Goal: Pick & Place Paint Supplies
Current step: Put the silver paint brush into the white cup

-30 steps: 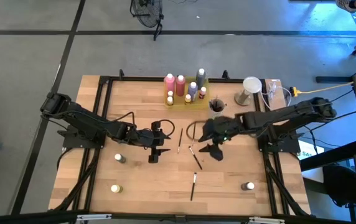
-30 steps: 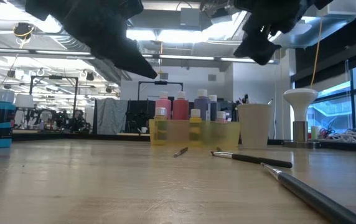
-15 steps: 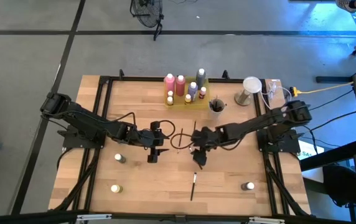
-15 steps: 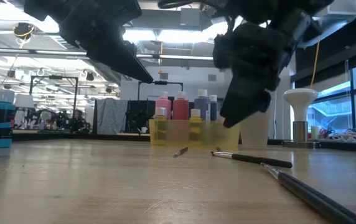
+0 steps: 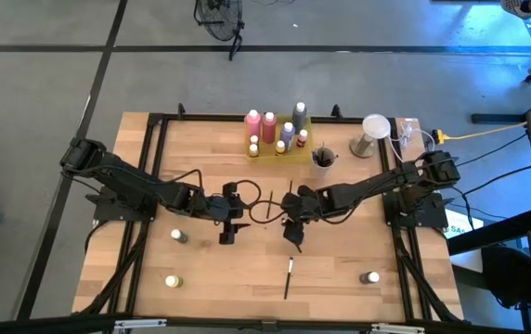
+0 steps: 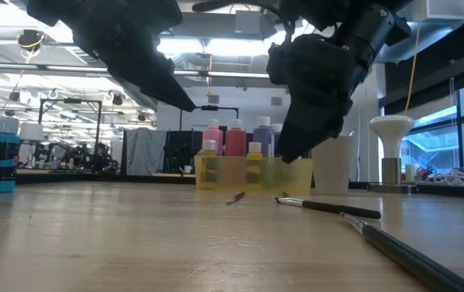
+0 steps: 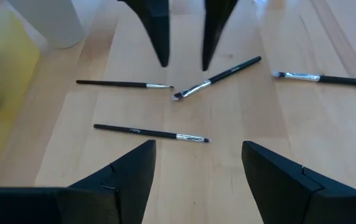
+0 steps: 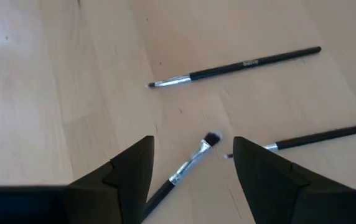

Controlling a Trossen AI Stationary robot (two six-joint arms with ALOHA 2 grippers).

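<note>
Several thin dark-handled paintbrushes lie flat on the wooden table: one beyond my right gripper, one under it, another beside it. One more brush lies nearer the front. My right gripper hangs open above the brushes at mid table, pointing steeply down. My left gripper is open, left of the brushes, facing them. Paint bottles stand in the yellow tray at the back.
A cup with brushes stands right of the tray, a white stand farther right. Loose small bottles stand at the near left and near right. A black frame borders the table.
My right gripper has come down and toward the table's left, from near the cup to just above the brushes at mid table, tipping more steeply downward. My left gripper has kept still. The brushes have not moved.
</note>
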